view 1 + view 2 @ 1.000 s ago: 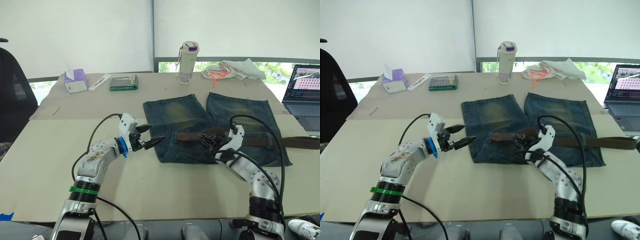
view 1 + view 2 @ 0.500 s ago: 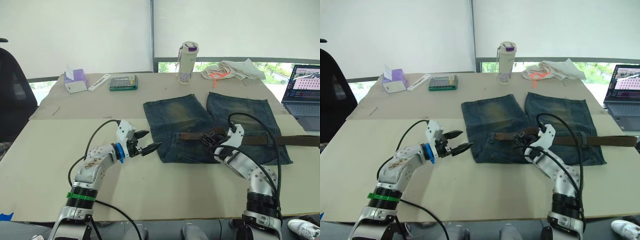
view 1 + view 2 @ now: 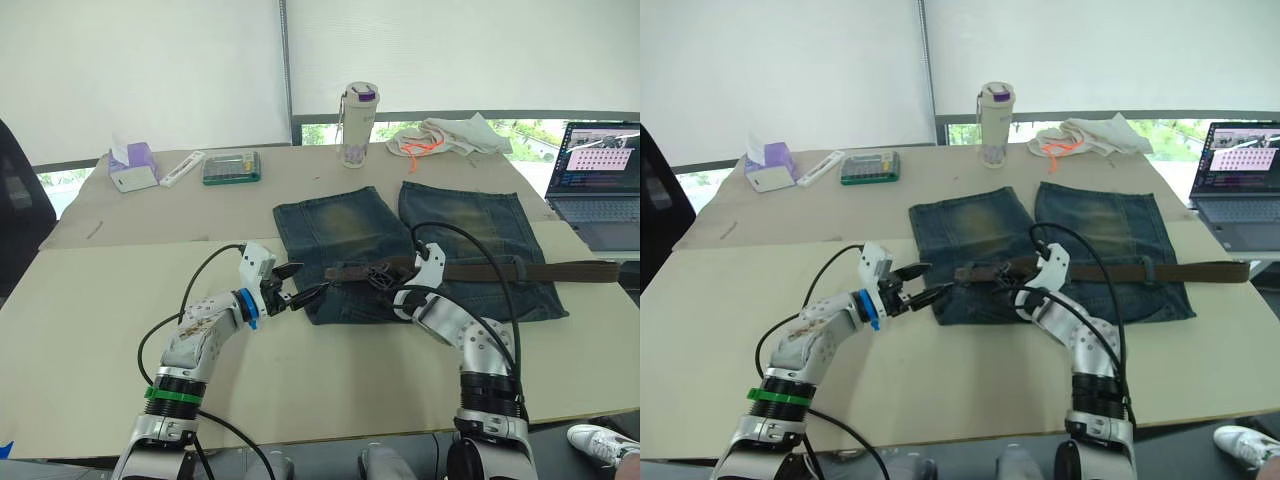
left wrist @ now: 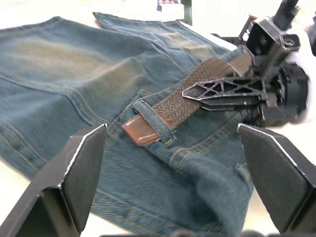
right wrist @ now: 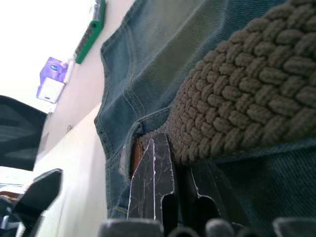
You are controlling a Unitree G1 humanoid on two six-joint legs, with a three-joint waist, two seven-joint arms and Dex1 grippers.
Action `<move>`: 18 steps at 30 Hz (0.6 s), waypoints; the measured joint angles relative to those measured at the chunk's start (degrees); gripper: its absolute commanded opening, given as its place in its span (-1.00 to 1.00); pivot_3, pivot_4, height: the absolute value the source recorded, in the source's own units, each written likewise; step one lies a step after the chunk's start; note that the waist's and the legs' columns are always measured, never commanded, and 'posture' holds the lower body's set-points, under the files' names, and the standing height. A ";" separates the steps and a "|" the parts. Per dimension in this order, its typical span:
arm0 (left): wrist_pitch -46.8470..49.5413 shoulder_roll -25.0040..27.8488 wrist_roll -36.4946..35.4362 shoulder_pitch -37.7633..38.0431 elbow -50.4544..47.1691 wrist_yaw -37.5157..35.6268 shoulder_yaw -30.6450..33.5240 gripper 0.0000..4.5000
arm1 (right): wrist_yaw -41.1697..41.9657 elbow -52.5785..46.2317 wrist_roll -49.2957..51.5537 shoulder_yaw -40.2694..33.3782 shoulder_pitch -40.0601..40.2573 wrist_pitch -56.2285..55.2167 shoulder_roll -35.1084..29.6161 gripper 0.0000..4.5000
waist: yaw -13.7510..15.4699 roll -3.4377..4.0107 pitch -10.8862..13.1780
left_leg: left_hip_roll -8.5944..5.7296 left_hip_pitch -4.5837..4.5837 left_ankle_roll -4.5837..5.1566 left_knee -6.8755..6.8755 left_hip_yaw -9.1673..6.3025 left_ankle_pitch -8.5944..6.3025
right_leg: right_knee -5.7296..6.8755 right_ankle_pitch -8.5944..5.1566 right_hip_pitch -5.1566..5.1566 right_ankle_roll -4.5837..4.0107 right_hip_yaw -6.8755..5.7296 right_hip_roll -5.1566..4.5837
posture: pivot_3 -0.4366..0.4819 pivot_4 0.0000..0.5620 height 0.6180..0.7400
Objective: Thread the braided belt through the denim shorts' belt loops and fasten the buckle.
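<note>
Left eye view has us facing a broad beige table (image 3: 90, 330) set against white window blinds (image 3: 140, 70), with a strip of greenery showing under them. Along the far edge sit a purple tissue box (image 3: 132, 163), a green calculator (image 3: 231, 167), a tall bottle (image 3: 357, 124) with a purple lid, and a whitish cloth (image 3: 450, 134) with orange cord; an open laptop (image 3: 595, 184) stands at the right. The denim shorts (image 3: 400, 250) lie flat in the middle, legs pointing away from us. The braided belt (image 3: 480, 270) runs across the waistband, its brown tip poking out of a belt loop (image 4: 153, 121), the rest trailing off toward the right edge of the table. Our left gripper (image 3: 297, 285) hovers just beside the shorts' left edge, fingers apart. Our right gripper (image 3: 385, 277) is at the belt near the middle, fingers pressed together on the braid.
</note>
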 measured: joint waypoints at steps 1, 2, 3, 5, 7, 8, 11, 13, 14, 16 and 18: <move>0.50 -0.62 -0.32 0.00 0.33 0.67 0.39 0.99 | 0.72 0.26 0.04 0.02 -0.24 -0.15 0.78 -1.00 | -0.09 0.00 0.00 | 0.01 0.00 0.00 -0.01 0.00 0.00 | 0.01 0.00 -0.01 0.00 0.00 0.01 | -0.05 -0.47 1.00; 1.79 -1.46 -1.39 -0.01 0.65 1.36 1.19 0.99 | 1.57 0.73 0.22 -0.10 -0.51 -0.54 1.94 -1.00 | -0.17 0.00 0.00 | 0.01 0.00 0.00 -0.02 0.00 0.00 | 0.03 0.00 -0.02 0.00 0.00 0.01 | -0.05 -0.47 1.00; 2.80 -2.11 -2.40 -0.01 0.80 1.89 1.83 0.99 | 2.45 0.99 0.44 -0.32 -0.60 -0.89 2.78 -1.00 | -0.18 0.00 0.00 | 0.00 -0.01 0.00 -0.02 -0.01 0.00 | 0.03 0.00 -0.03 0.00 0.00 0.00 | -0.05 -0.47 1.00; 5.47 -4.11 -5.29 -0.08 1.00 3.24 3.93 0.99 | 4.26 1.56 2.50 -1.25 -0.87 -1.25 4.46 -1.00 | -0.11 0.00 0.00 | 0.03 -0.02 0.00 -0.02 -0.03 0.00 | 0.04 0.00 -0.04 0.00 -0.01 -0.05 | -0.05 -0.47 1.00; 8.11 -6.67 -8.25 -0.89 2.20 6.15 6.94 0.99 | 5.70 1.65 3.92 -1.70 -1.00 -1.26 5.03 -1.00 | 0.17 0.00 0.00 | 0.00 -0.02 0.00 0.00 -0.03 0.00 | 0.03 0.00 -0.02 -0.01 -0.01 -0.11 | -0.05 -0.47 1.00; 8.86 -7.36 -9.10 -1.30 3.00 7.53 8.05 0.99 | 6.09 1.75 3.98 -1.60 -1.11 -1.27 4.97 -1.00 | 0.32 0.00 0.00 | -0.01 -0.02 0.00 0.02 -0.02 0.00 | 0.02 0.00 -0.02 0.00 -0.01 -0.12 | -0.05 -0.47 1.00; 9.20 -7.86 -9.32 -1.48 5.23 10.69 10.41 0.99 | 6.91 3.15 0.10 0.99 -1.82 -1.77 3.75 -1.00 | 0.32 0.00 0.00 | -0.11 -0.01 0.00 0.01 -0.01 0.00 | 0.03 0.00 -0.03 0.00 -0.01 -0.10 | -0.05 -0.47 1.00; 9.79 -7.86 -9.37 -1.35 5.51 11.20 11.06 0.99 | 7.23 3.59 -1.04 1.21 -1.88 -2.08 3.66 -1.00 | 0.41 0.00 0.00 | -0.10 -0.02 0.00 -0.02 -0.02 0.00 | 0.05 0.00 -0.06 -0.01 -0.02 -0.08 | -0.05 -0.47 1.00; 10.04 -7.87 -9.44 -1.34 5.51 11.30 11.18 0.99 | 7.43 3.75 -2.17 1.92 -2.00 -2.29 3.66 -1.00 | 0.36 0.00 0.00 | -0.09 -0.01 0.00 -0.02 -0.02 0.00 | 0.05 0.01 -0.06 -0.01 -0.02 -0.08 | -0.05 -0.47 1.00; 10.14 -8.05 -9.49 -1.34 5.50 11.32 11.14 0.99 | 7.43 4.07 -4.70 3.79 -2.24 -2.41 3.43 -1.00 | 0.32 0.00 0.00 | -0.10 -0.01 -0.01 -0.02 -0.01 0.00 | 0.05 0.01 -0.06 -0.01 -0.02 -0.09 | -0.05 -0.47 1.00; 10.15 -8.08 -9.52 -1.33 5.50 11.32 11.16 0.99 | 7.14 4.28 -7.56 5.38 -2.61 -2.95 2.95 -1.00 | 0.34 0.00 0.00 | -0.10 0.01 -0.01 -0.01 -0.01 0.00 | 0.05 0.01 -0.06 -0.01 -0.02 -0.09 | -0.05 -0.47 1.00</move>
